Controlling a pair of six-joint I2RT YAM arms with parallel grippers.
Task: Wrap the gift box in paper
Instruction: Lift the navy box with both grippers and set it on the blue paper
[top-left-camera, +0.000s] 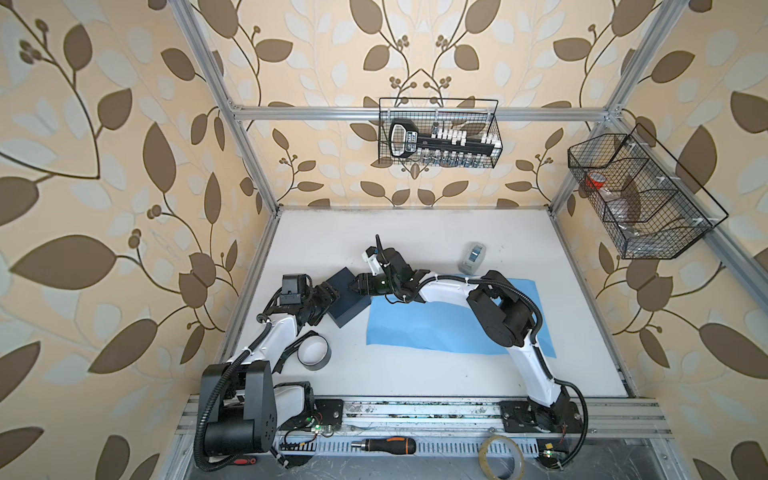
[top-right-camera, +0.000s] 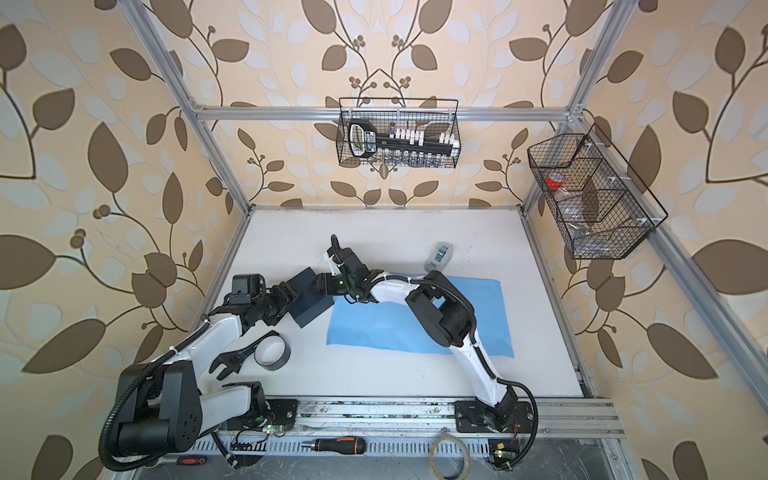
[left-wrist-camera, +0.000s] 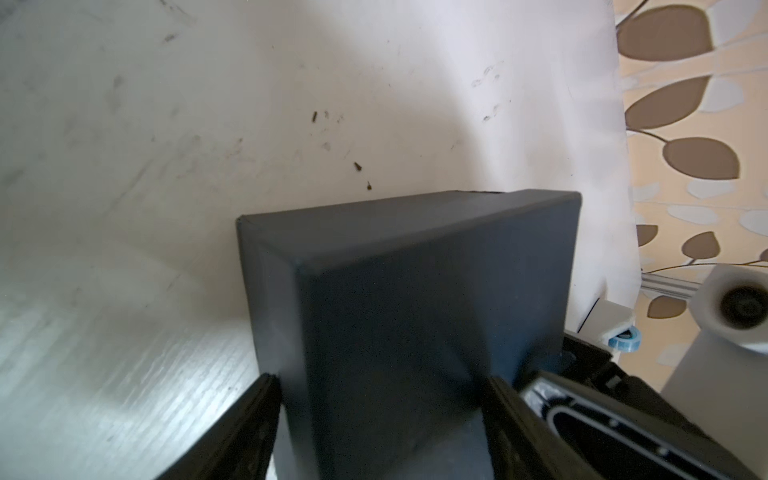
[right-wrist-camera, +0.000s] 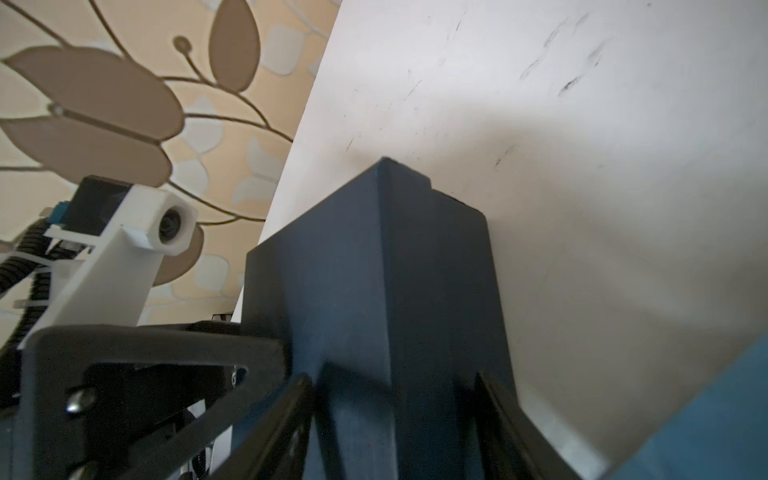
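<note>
The dark navy gift box (top-left-camera: 347, 305) (top-right-camera: 309, 305) stands on the white table just left of the paper, turned diagonally. The light blue paper (top-left-camera: 436, 328) (top-right-camera: 395, 332) lies flat, partly under the right arm; a corner of the paper (right-wrist-camera: 706, 419) also appears in the right wrist view. My left gripper (top-left-camera: 333, 296) (left-wrist-camera: 382, 380) holds the gift box (left-wrist-camera: 415, 291) from the left, a finger against each side. My right gripper (top-left-camera: 354, 286) (right-wrist-camera: 395, 378) straddles a corner of the gift box (right-wrist-camera: 374, 270) from the right. Whether its fingers press on the box does not show.
A grey tape dispenser (top-left-camera: 471, 257) stands behind the paper. A duct tape roll (top-left-camera: 314, 352) and a black wrench (top-right-camera: 232, 361) lie near the left arm. A screwdriver (top-left-camera: 384, 445) and a clear tape roll (top-left-camera: 500, 455) rest on the front rail. Wire baskets (top-left-camera: 440, 133) hang on the frame.
</note>
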